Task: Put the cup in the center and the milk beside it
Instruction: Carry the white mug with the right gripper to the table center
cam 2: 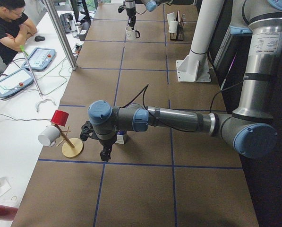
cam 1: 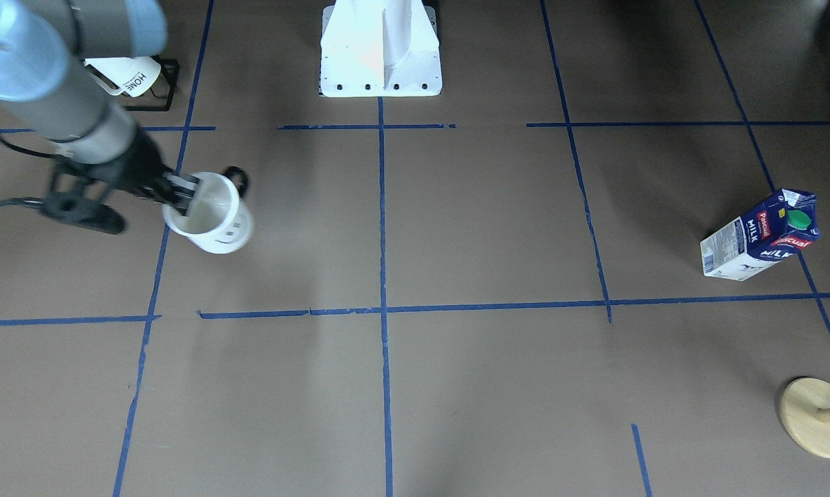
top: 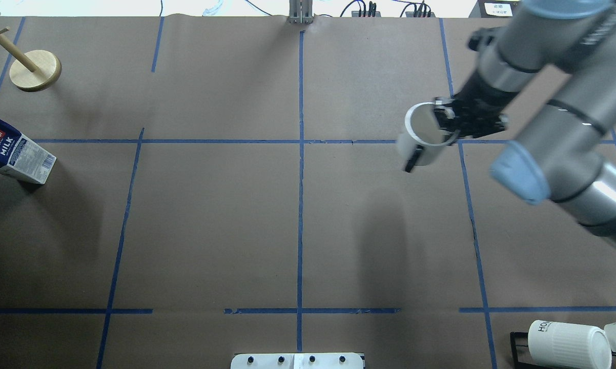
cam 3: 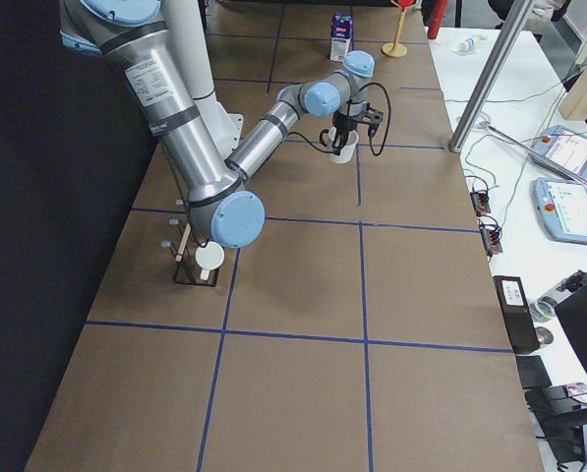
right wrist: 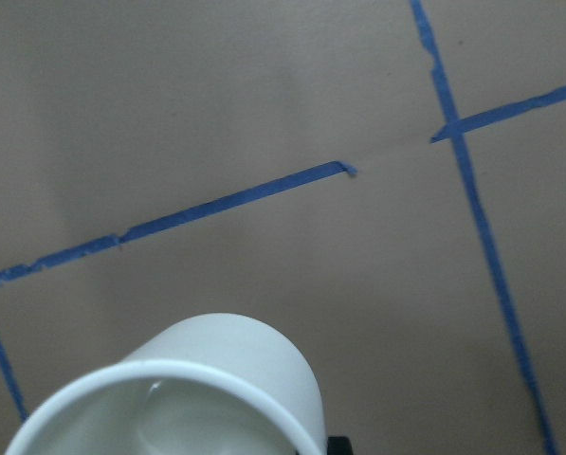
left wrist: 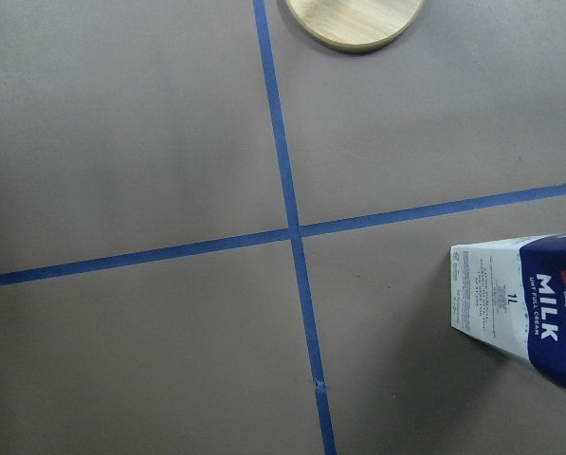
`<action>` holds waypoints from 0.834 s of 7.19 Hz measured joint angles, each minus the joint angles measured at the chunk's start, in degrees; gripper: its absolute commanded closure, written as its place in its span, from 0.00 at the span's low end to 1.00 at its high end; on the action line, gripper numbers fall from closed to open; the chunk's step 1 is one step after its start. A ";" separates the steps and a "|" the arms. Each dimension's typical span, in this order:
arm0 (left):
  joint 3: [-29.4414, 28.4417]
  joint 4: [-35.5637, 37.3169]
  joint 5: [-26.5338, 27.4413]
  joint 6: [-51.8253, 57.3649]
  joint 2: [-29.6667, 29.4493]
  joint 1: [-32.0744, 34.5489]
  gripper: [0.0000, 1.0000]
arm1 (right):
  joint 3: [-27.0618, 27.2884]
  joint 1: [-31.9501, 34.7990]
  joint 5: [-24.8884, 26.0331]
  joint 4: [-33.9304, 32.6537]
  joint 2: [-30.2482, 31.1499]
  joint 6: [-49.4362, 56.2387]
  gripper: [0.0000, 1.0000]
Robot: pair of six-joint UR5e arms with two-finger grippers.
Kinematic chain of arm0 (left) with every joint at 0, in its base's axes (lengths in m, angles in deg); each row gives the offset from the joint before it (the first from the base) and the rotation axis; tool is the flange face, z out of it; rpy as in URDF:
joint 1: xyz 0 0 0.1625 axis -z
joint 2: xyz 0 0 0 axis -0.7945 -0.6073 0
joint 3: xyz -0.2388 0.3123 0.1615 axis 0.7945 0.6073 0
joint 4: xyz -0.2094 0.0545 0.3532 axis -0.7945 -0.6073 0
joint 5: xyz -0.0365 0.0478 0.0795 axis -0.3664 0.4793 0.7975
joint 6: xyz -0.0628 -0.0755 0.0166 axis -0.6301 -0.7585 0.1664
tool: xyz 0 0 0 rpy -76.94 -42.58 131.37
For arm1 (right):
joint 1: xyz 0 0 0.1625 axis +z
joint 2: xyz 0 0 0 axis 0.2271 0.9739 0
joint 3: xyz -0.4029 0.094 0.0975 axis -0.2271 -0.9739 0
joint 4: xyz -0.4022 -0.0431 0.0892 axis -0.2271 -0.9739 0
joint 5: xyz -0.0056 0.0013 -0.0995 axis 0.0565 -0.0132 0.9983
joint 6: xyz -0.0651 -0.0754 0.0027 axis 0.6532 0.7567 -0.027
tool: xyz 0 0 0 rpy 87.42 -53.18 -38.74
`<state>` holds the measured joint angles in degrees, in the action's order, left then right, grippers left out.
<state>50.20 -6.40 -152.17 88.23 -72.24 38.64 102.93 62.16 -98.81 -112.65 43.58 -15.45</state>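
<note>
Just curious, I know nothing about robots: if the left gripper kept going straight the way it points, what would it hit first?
Most likely the bare board, near a blue tape crossing. The left gripper points down, and its wrist view shows the milk off to one side, so probably missed.

The milk (left wrist: 529, 303) sits right of crossing blue tape lines (left wrist: 293, 232), below a round wooden base (left wrist: 355, 21).

Two fixed cams stare steeply down at the desk (top: 210, 230) from opposite sides, two more look along it from each end. Wrist cams hang close: milk (left wrist: 524, 303) at 4 o'clock in left, cup (right wrist: 226, 379) at 6 in right.
</note>
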 measured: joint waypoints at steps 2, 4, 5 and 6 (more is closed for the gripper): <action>0.00 0.06 -0.06 -0.01 0.09 0.02 0.00 | -11.74 -6.30 5.54 9.70 -7.41 -14.71 1.00; 0.00 0.07 -0.11 -0.01 0.19 0.04 0.00 | -16.23 -10.12 9.28 14.96 -9.28 -20.71 1.00; 0.00 0.07 -0.11 -0.01 0.19 0.06 0.00 | -16.74 -11.34 10.17 15.51 -9.60 -21.61 1.00; 0.00 0.07 -0.09 -0.01 0.20 0.07 0.00 | -16.92 -12.30 10.90 15.77 -9.93 -21.94 1.00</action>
<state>50.20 -6.33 -152.26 88.23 -72.04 38.71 86.01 49.85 -87.92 -96.88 33.65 -37.38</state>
